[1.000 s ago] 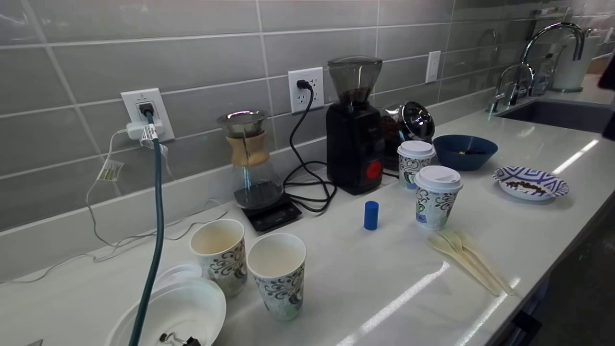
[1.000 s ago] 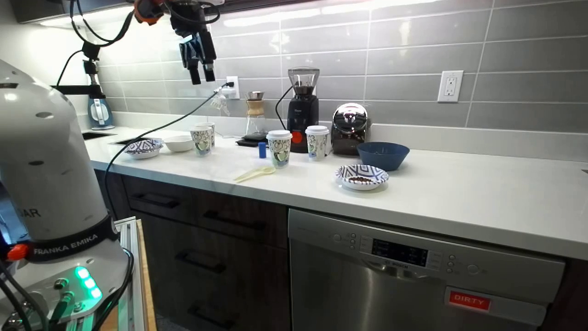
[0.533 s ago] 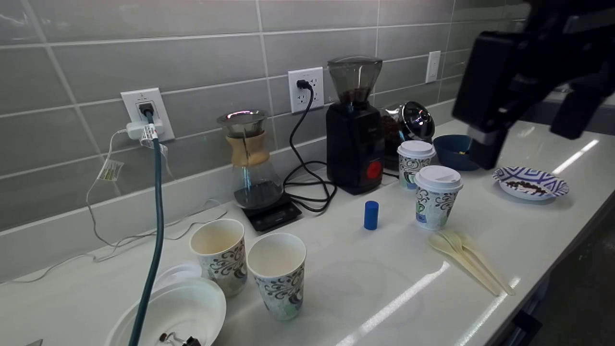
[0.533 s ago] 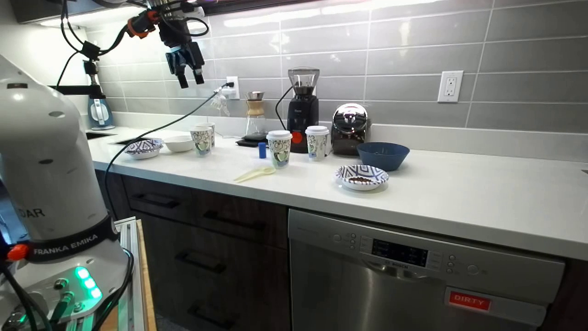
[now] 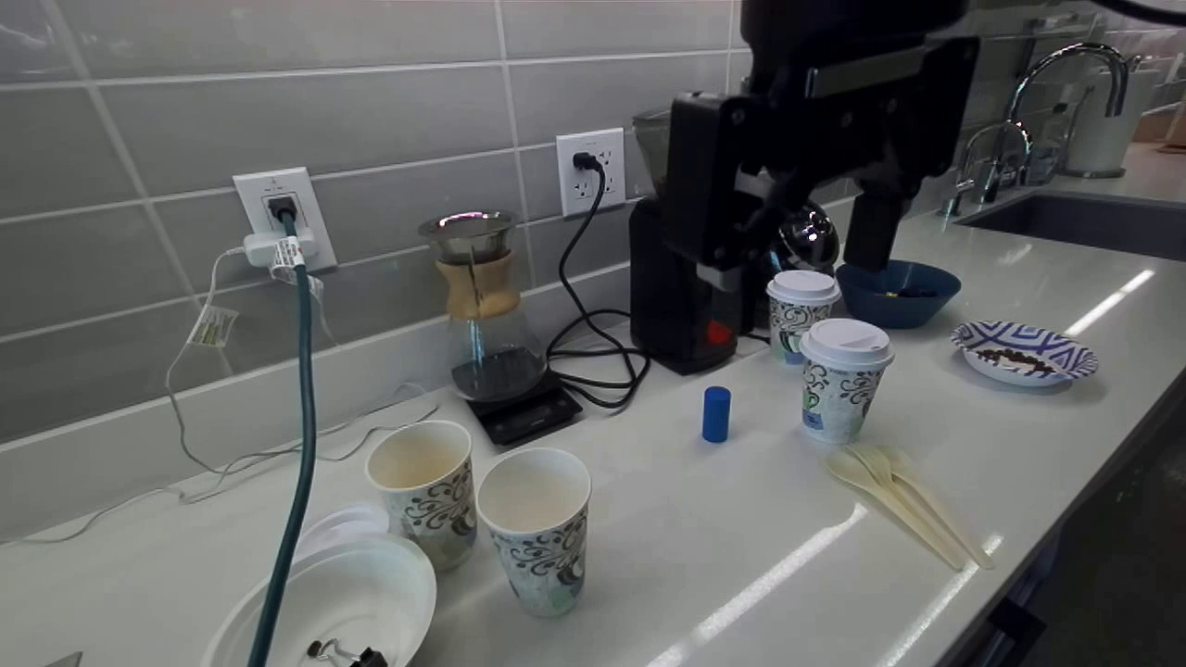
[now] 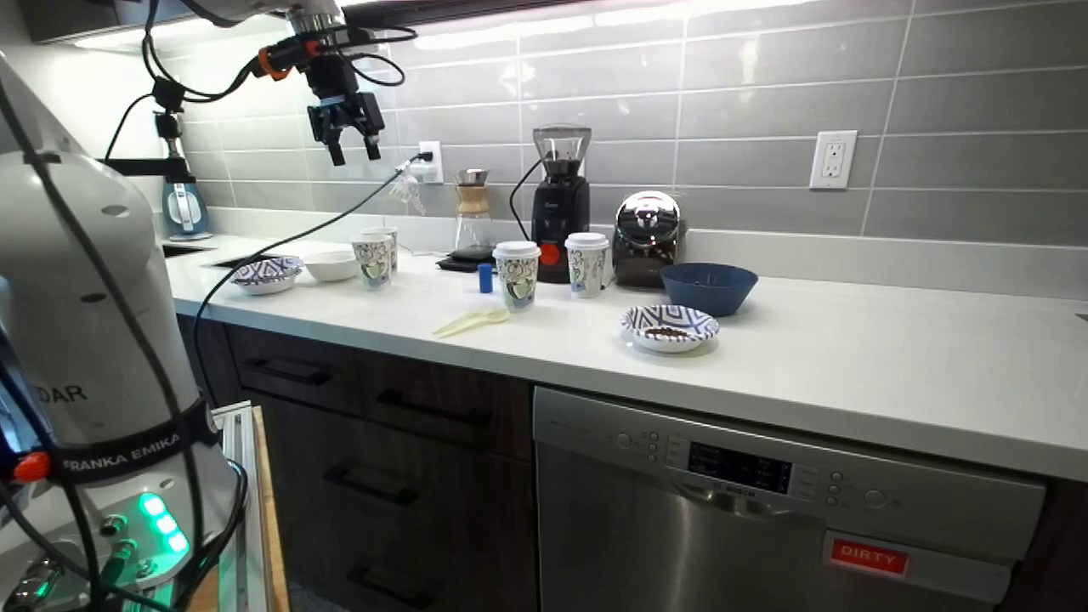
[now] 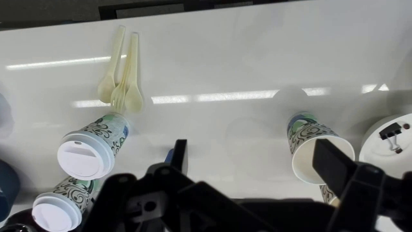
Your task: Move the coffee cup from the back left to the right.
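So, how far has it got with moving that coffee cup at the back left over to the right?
Nothing looks done: the coffee cup stands at the back left, behind another lidless paper cup. Nothing is in hand: the gripper hangs open and empty above the counter. Everything seems left, since the gripper is clear of the cup: gripping, carrying right, setting down.

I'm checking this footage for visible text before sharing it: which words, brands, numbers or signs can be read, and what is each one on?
"FRANKA EMIKA": black band on the robot arm; F partly covered.
"DAR": the robot arm, above that; maybe part of a word.
"DIRTY": red sign on the dishwasher.
"BOSCH": dishwasher front, very small.
Too small or blurred: lettering on the black grinder, cord tags, control panel markings. No readable numbers.
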